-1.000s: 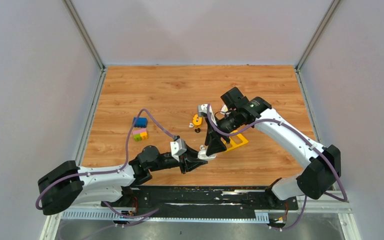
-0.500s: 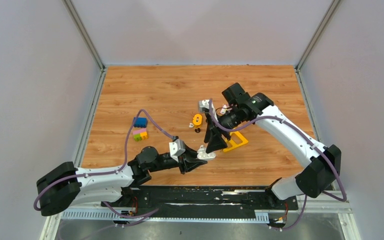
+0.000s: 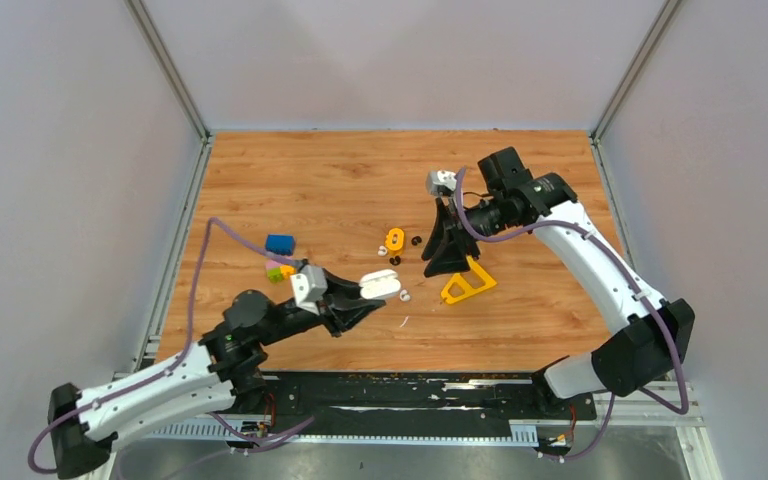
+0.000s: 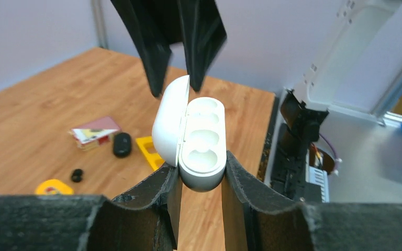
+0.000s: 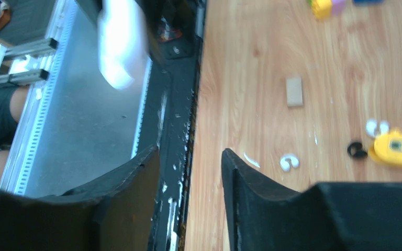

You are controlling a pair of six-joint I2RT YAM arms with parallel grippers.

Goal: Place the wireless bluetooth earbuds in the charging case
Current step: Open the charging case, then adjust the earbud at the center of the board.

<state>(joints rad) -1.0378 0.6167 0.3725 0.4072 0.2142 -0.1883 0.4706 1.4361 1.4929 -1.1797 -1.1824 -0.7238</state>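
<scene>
Case (image 4: 203,137) open, no buds (image 3: 404,295) in yet
Left gripper (image 4: 201,163) clamps the empty case; right gripper (image 5: 191,155) gapes, holding nothing; all buds lie loose on the table (image 3: 340,180), none seated

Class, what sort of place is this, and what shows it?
Probably a robotics lab cell: left arm and right arm bolted to a rail, a wood-grain table, plain grey walls around.

The bench (image 3: 340,170) is wood-grain board, warm brown with a faint sheen. The charging case (image 4: 193,141) is smooth, glossy white plastic, its moulded wells more satin. The left fingers (image 4: 146,204) around it are matt black plastic with a rough, grainy face. The near rail (image 3: 440,433) is ribbed bare metal.
</scene>
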